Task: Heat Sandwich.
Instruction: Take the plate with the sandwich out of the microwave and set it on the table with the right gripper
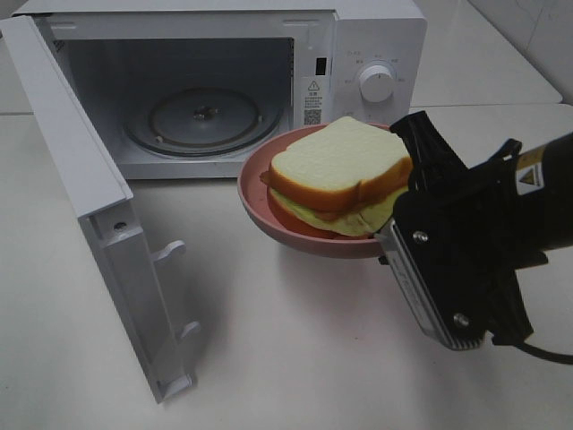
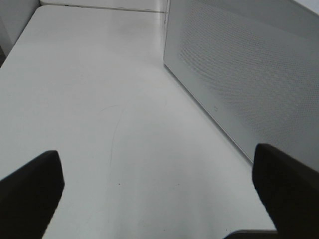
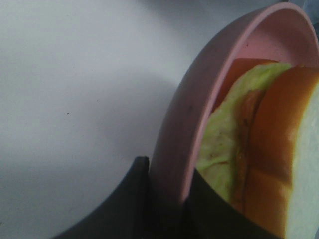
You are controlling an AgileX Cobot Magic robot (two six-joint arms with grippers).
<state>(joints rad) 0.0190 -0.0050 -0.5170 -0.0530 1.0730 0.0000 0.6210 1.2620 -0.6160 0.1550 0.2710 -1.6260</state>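
One rim pinch by right gripper [image 3: 167, 199] on tilted plate [image 1: 260, 210]: sandwich [image 1: 340, 170] slide-off risk before microwave [image 1: 224, 81]; left gripper [image 2: 159, 189] spread.

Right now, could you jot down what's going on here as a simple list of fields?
microwave: door swung wide open, glass turntable inside bare
sandwich: lying on the pink plate
pink plate: lifted off the table, in front of the microwave opening
right gripper: shut on the plate's rim
left gripper: open, empty, over the table beside the door
step not yet done: plate not yet inside the microwave
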